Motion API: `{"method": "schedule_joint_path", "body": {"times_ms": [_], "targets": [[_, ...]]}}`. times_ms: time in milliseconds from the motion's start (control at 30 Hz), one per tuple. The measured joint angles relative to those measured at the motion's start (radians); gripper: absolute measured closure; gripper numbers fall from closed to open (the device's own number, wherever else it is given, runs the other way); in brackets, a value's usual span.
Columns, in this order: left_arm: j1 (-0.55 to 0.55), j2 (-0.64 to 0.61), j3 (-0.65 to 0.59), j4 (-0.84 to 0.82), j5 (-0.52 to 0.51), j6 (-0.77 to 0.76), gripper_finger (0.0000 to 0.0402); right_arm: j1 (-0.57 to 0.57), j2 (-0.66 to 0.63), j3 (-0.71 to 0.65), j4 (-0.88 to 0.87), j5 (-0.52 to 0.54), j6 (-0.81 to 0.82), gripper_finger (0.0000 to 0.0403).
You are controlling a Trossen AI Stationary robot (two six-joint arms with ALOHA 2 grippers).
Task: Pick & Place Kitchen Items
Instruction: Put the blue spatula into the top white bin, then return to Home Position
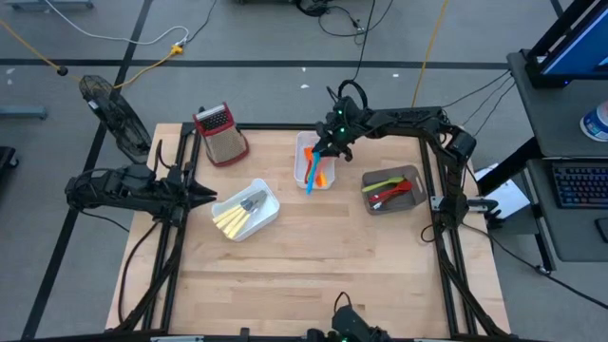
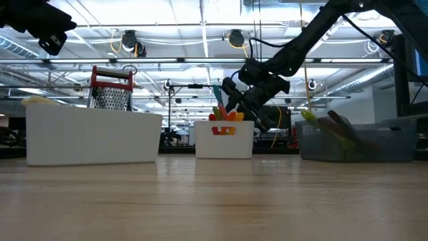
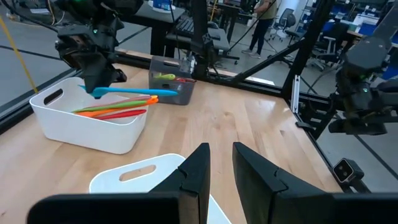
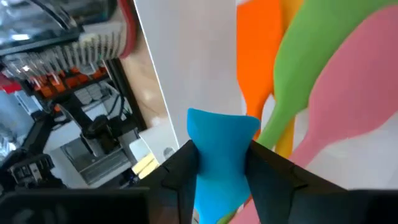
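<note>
My right gripper point(image 1: 328, 145) hangs over the far part of the middle white bin point(image 1: 301, 163), shut on a blue spatula point(image 3: 134, 92). Orange and red utensils point(image 3: 115, 111) lie in that bin under the spatula. The right wrist view also shows a green one point(image 4: 311, 68) and a pink one point(image 4: 348, 106) there. My left gripper point(image 3: 221, 165) waits at the table's left edge, fingers close together, holding nothing. My right gripper pinches the blue spatula's broad end point(image 4: 222, 134) between its two fingers. The fingers slant down from the table's far right. The spatula lies about level over the bin, its slim handle point(image 3: 165, 91) reaching past the bin's near rim. Whether it rests on the utensils below, I cannot tell.
A second white bin point(image 1: 266, 195) with yellow and grey cutlery sits left of centre, near my left gripper. A grey bin point(image 1: 410, 176) with green and red utensils stands at the right. A metal grater with a red top point(image 1: 220, 133) stands at the far left.
</note>
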Motion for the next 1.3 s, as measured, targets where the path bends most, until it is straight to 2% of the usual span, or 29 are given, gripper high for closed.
{"method": "schedule_joint_path", "body": {"times_ms": [367,833,1133,1300], "targets": [[0.0,0.0,0.0,0.0,0.0,-0.002,0.0332,-0.032,-0.001,0.0,0.057,0.077,0.013,0.0267],[0.0,0.0,0.0,0.0,0.0,-0.003,0.0332,-0.035,-0.001,0.0,0.05,0.095,-0.017,0.0196],[0.0,0.0,0.0,0.0,0.0,-0.003,0.0332,-0.036,-0.001,0.0,0.027,0.094,-0.059,0.0204],[0.0,0.0,0.0,0.0,0.0,-0.007,0.0332,-0.036,-0.049,-0.002,0.047,0.092,-0.102,0.0219]]}}
